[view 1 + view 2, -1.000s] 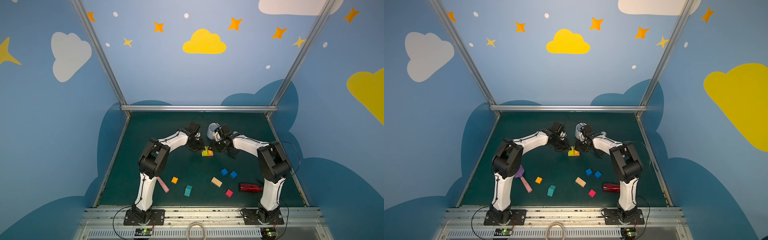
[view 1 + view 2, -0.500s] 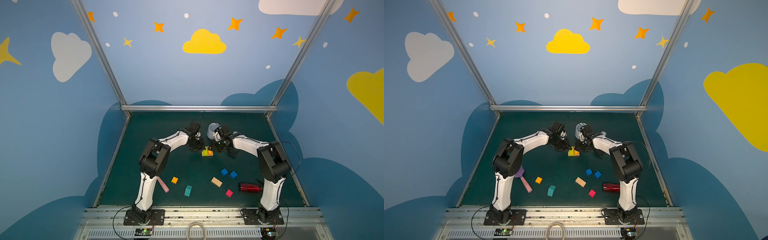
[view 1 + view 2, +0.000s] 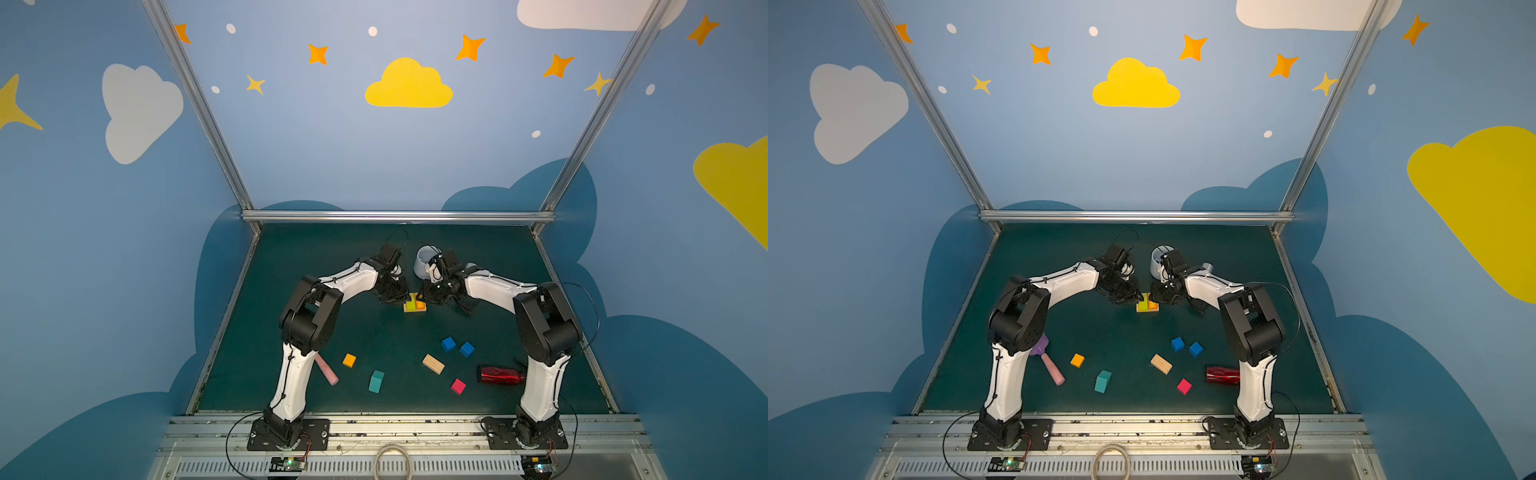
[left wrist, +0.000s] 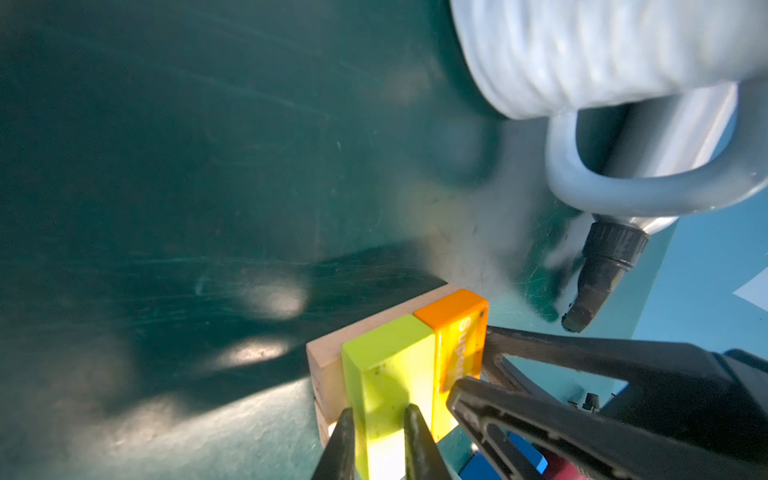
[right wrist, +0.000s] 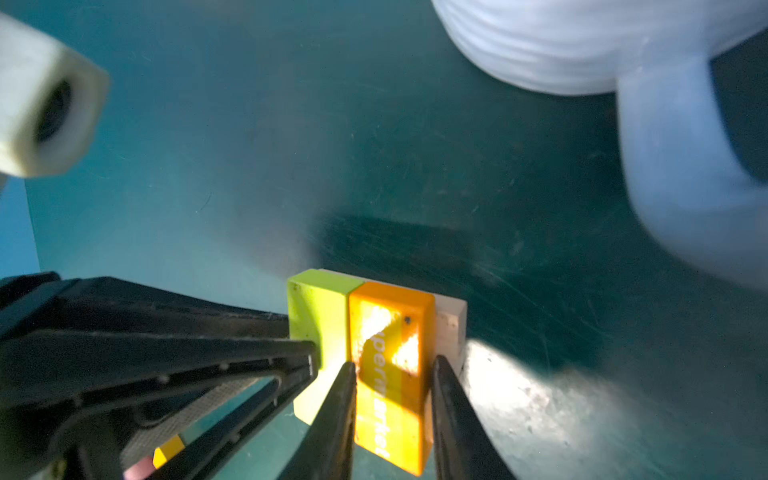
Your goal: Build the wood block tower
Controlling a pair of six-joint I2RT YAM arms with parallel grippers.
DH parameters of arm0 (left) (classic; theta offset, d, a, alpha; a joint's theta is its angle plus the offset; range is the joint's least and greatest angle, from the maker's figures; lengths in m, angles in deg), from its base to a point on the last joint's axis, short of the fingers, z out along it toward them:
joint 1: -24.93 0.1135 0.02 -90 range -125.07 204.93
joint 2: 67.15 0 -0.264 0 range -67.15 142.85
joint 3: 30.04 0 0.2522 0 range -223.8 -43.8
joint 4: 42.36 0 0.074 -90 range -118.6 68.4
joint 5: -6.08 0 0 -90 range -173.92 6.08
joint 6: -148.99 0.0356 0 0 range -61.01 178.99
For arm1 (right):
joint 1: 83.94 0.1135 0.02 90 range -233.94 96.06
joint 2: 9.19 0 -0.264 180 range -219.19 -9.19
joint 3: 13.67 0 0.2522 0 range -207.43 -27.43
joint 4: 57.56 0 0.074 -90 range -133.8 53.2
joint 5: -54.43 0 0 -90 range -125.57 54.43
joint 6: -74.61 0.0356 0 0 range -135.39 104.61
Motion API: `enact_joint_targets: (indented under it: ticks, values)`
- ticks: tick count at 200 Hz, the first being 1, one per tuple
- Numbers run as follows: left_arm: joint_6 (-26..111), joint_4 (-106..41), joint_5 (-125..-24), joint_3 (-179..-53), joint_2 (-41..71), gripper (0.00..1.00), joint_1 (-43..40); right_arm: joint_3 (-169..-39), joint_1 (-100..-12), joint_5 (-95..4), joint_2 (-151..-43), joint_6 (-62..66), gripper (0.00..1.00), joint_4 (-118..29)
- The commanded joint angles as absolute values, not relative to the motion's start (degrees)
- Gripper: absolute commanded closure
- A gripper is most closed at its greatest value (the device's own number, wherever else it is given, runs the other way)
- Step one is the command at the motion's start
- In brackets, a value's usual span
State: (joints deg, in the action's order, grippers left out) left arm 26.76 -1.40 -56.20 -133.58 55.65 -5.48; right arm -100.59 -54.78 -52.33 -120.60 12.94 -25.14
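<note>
Blocks form a low tower toward the back middle of the green mat. We see a tan bar lowest, with a yellow-green bar and an orange bar lying side by side on top, their long faces touching.

Our left gripper is closed narrowly on the near end of the yellow-green bar, one finger on each side. Our right gripper clamps the orange bar the same way, and the two grippers meet from opposite sides over the stack.

Just behind the tower stands a pale mug, close to the right wrist.

Nearer the front edge, well apart from the tower, the other pieces lie loose on the mat: two blue cubes close together, a loose tan bar just beside them, a pink cube, a teal piece and an orange cube. A red bottle lies on its side by the right arm, and a spatula lies partly behind the left arm.
</note>
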Motion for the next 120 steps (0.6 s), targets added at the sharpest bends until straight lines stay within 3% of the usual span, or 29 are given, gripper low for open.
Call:
enact_joint_targets:
  ticks: [1,120]
  values:
    - [26.87,-0.65,-56.55,-134.8,55.95,0.77,-5.57,-102.09,-54.96,-52.45,-121.34,13.26,0.7,-25.24]
    - [27.37,0.38,-58.04,-134.44,53.11,0.71,-5.37,-102.03,-54.95,-51.83,-119.53,12.92,0.63,-24.12]
